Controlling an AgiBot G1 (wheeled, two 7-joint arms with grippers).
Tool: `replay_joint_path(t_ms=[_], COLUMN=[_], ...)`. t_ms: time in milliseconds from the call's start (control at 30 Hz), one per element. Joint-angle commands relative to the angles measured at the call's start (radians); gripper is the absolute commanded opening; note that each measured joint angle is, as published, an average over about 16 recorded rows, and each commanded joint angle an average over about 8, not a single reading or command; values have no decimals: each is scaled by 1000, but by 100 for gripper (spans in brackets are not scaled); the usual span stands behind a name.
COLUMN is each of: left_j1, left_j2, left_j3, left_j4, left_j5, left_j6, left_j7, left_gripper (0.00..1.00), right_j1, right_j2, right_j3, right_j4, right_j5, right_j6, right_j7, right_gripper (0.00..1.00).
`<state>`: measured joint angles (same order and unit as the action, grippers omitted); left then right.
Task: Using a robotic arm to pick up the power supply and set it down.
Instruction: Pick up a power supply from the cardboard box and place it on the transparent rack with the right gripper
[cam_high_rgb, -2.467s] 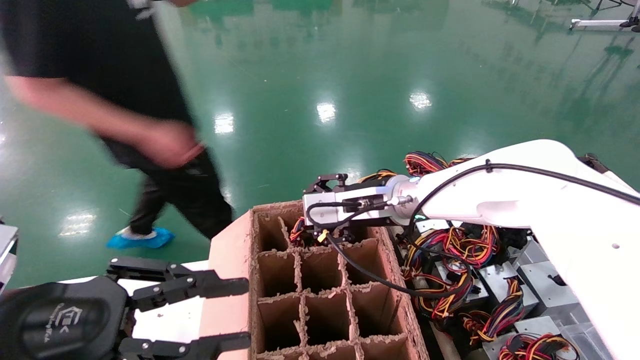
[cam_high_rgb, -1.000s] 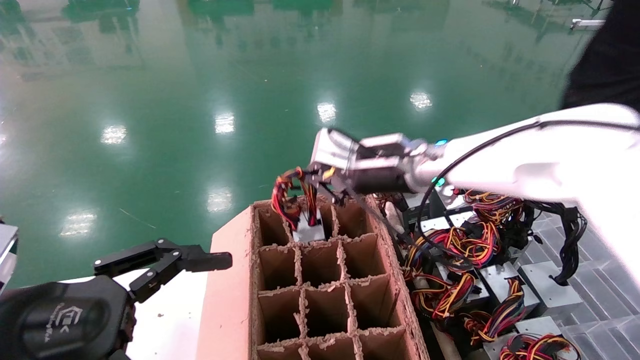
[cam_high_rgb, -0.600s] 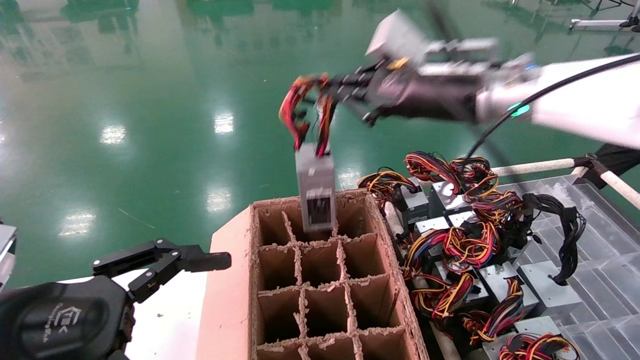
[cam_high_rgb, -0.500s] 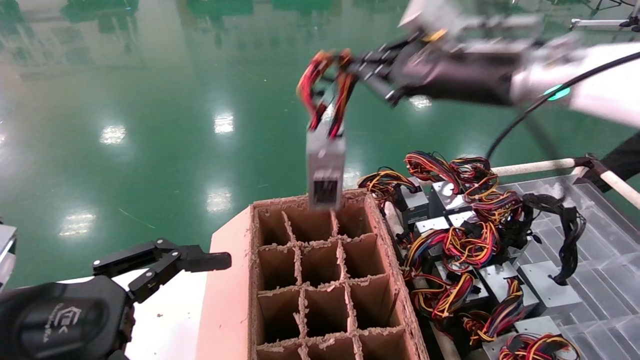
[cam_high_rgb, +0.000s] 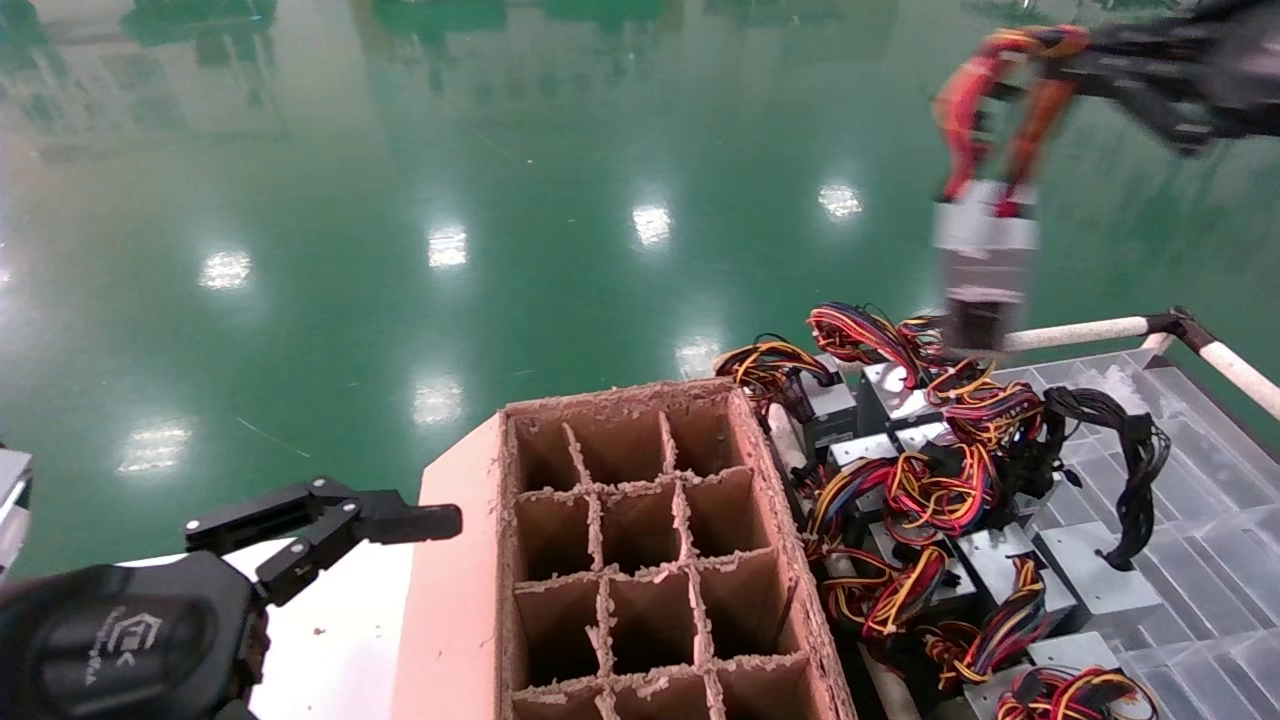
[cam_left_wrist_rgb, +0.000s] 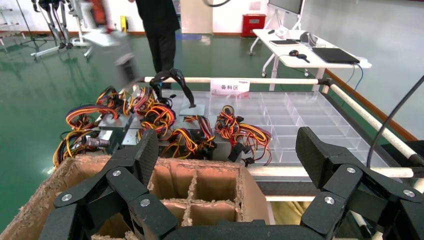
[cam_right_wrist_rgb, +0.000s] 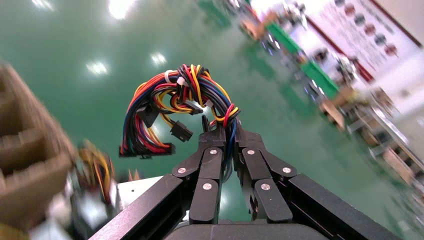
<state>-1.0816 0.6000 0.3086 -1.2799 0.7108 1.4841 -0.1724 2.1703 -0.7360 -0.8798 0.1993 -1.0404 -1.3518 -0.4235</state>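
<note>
The power supply (cam_high_rgb: 983, 262), a silver-grey box, hangs in the air from its looped red, orange and yellow wires (cam_high_rgb: 1000, 95), above the back edge of the pile on the right. My right gripper (cam_high_rgb: 1085, 58) is at the top right, shut on that wire loop. In the right wrist view its jaws pinch the bundle (cam_right_wrist_rgb: 180, 92) at the gripper (cam_right_wrist_rgb: 226, 135). My left gripper (cam_left_wrist_rgb: 227, 152) is parked low at the left, wide open and empty, with one finger (cam_high_rgb: 400, 520) showing beside the carton.
A cardboard carton (cam_high_rgb: 455, 570) with a grid of empty cells stands in the middle. To its right a clear compartment tray (cam_high_rgb: 1190, 500) holds a pile of power supplies with coloured wires (cam_high_rgb: 930, 480) and one with black cables (cam_high_rgb: 1135, 470). A white rail (cam_high_rgb: 1085, 331) runs behind it.
The right gripper has pulled the power supply up out of the carton's back middle cell and swung it high to the right over the tray. The left gripper stays still.
</note>
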Motion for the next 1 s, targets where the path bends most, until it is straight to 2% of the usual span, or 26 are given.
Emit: replay_joint_path(t_ms=[33, 233, 433, 833, 1000], left_j1=[0, 0, 0, 0, 0], left_j2=[0, 0, 0, 0, -1], left_j3=[0, 0, 1, 1, 1], left_j4=[0, 0, 0, 0, 0], left_j5=[0, 0, 0, -1, -1], left_j6=[0, 0, 0, 0, -1], left_j7=[0, 0, 0, 1, 1], left_gripper=[100, 100, 100, 100, 100], right_j1=[23, 85, 115, 165, 144], right_j2=[59, 221, 336, 445, 488], right_j3=[-8, -34, -40, -82, -128], right_j4=[7, 42, 59, 119, 171], right_j5=[-17, -70, -89, -151, -149], right_j6=[-16, -102, -156, -232, -245], right_j7=[0, 22, 24, 57, 96], right_gripper=[0, 0, 0, 0, 0])
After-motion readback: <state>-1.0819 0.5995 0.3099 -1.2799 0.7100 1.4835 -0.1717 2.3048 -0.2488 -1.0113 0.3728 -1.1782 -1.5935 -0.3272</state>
